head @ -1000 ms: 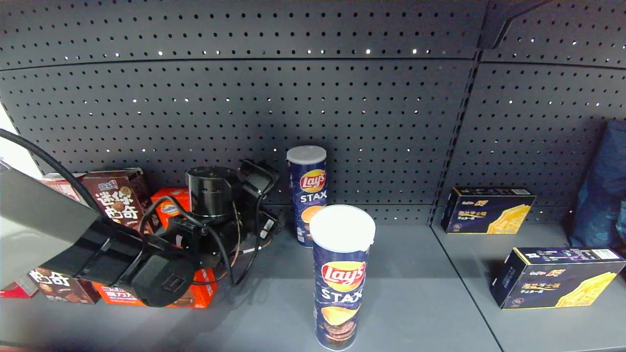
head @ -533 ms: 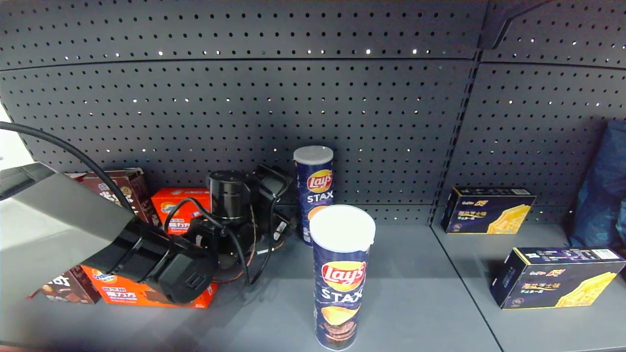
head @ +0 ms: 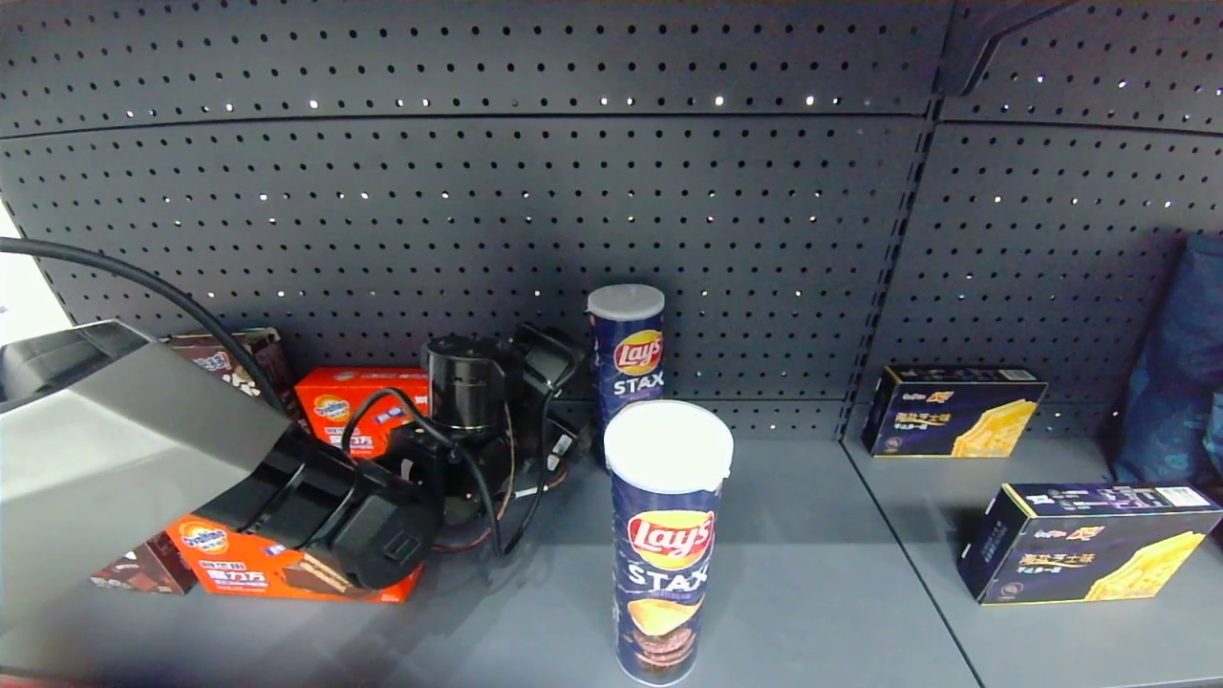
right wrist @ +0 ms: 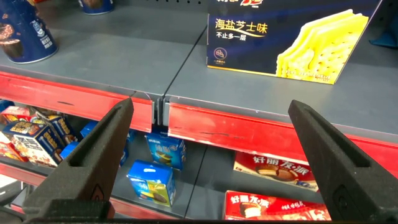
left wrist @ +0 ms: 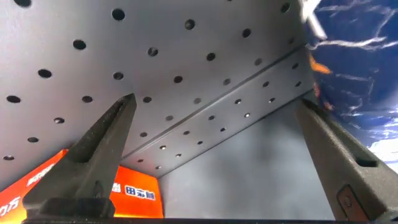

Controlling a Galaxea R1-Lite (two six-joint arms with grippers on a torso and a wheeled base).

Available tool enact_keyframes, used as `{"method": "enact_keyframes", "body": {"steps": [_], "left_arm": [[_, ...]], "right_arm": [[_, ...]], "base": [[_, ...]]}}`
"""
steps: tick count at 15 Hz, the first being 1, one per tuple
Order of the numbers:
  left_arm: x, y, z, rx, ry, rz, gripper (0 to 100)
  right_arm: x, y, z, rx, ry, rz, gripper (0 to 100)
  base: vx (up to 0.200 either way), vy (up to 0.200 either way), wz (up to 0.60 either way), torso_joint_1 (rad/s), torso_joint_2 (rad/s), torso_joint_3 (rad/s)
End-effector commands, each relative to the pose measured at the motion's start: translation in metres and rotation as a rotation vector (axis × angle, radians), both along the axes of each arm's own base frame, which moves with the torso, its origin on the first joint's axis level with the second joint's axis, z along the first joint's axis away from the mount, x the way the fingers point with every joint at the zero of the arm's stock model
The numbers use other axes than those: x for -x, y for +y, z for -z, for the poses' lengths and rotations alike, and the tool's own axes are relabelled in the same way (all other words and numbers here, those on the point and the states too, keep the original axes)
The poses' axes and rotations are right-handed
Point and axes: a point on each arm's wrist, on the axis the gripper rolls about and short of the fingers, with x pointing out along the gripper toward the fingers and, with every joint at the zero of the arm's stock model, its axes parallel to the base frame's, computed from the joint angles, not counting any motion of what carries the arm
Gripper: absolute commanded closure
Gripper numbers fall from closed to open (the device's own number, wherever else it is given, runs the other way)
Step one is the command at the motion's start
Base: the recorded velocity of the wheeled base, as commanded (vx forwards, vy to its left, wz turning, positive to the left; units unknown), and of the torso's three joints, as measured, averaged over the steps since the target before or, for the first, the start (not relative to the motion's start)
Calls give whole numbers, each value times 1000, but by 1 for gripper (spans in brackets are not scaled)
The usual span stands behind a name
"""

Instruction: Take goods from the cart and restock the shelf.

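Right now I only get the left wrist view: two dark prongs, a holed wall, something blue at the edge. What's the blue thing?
Observer: A chip can, upright at the back of the shelf, close beside the left gripper.
Operator: Is it the only one?
Observer: No, a second can stands upright nearer the front.
Operator: Where's the other arm?
Observer: The right gripper is open, low before the shelf's red edge, near a navy-and-yellow box.
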Motion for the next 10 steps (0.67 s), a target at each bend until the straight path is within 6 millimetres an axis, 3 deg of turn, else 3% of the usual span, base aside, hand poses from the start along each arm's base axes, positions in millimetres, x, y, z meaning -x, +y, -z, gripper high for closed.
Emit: {"method": "enact_keyframes", "body": {"steps": [1, 5, 10], "left_arm": [[7, 7, -10, 6, -14, -5, 0], [21, 11, -17, 8, -18, 4, 0], [28, 2, -22, 24, -26, 67, 0]], "right_arm": [[0, 0, 0, 1, 1, -1, 0], [0, 0, 0, 1, 1, 0, 0], [0, 0, 0, 1, 1, 0, 0]], "base": [[0, 0, 0, 0, 0, 0], [0, 0, 0, 0, 0, 0], [0, 0, 0, 0, 0, 0]]}}
